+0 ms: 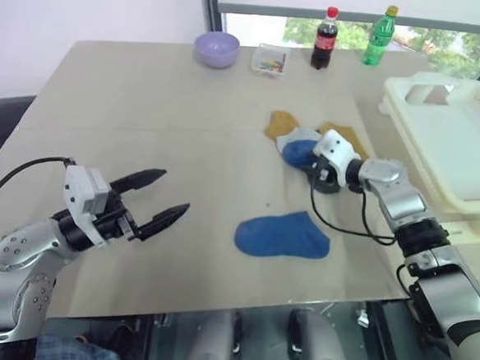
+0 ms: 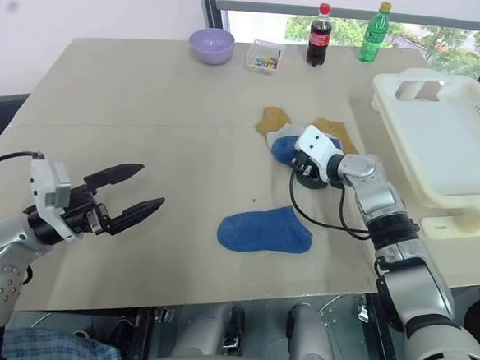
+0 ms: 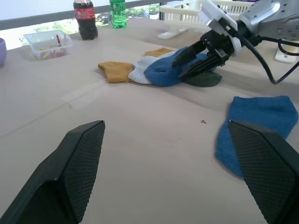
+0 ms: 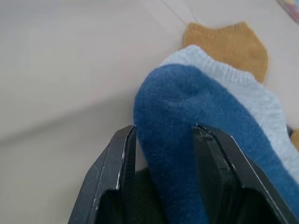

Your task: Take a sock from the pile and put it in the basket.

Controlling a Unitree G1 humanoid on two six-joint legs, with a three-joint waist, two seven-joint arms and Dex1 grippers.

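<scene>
Currently left gripper (image 1: 163, 197) hovers over the table's (image 1: 146, 107) near left part, jaws wide, nothing in them. Loose blue sock (image 1: 283, 235) lies flat near the near edge, centre-right. Beyond it, right gripper (image 3: 189, 59) is at the pile (image 1: 309, 139), fingers (image 4: 117, 172) partly apart and straddling the blue sock (image 4: 187, 116) on top; can't tell if it's pinched. Grey sock (image 4: 243, 88) and mustard sock (image 4: 229, 44) lie under it. Basket (image 1: 465, 138) overhangs the right edge. Bowl (image 1: 217, 48), clear box (image 1: 270, 60), two bottles (image 1: 324, 38) along the far edge.
</scene>
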